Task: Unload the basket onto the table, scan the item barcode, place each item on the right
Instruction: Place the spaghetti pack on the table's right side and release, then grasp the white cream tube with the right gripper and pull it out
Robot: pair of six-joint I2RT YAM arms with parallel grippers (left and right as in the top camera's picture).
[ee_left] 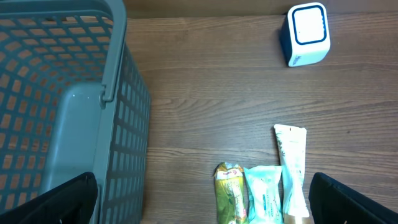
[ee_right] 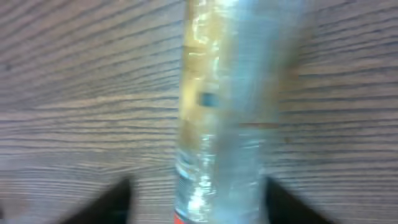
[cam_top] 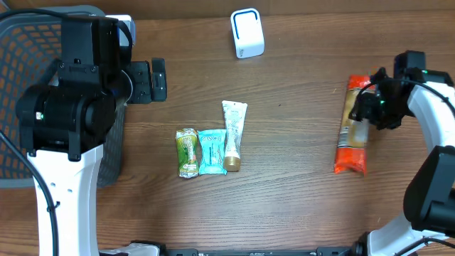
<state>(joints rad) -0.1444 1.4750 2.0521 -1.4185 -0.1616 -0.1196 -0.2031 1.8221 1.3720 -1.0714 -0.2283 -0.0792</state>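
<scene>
1. The right gripper (cam_top: 371, 108) hung just over the long orange packet (cam_top: 351, 142), near its top end.
2. Its fingers (ee_right: 115, 200) stood apart, one on each side of the packet. Bare wood showed between one finger and the wrapper, so the packet was let go, not squeezed.
3. The packet lay flat on the right side of the table (cam_top: 298, 178), well away from the white scanner (cam_top: 247, 33) at the far edge.
4. The left gripper (cam_top: 158, 80) was wide open with nothing in it, beside the gray basket (cam_top: 21, 43).
5. A green packet (cam_top: 187, 151), a teal packet (cam_top: 212, 151) and a tube (cam_top: 233, 135) lay side by side in the middle.
6. I think the job was at the grabbing step, because the packet was nowhere near the scanner.
7. Next, the right fingers would need to close on the packet, lift it, and carry it to the scanner with the barcode facing the scanner's front.
8. I could not see the barcode. The wrapper looked shiny, so it might slip.
</scene>
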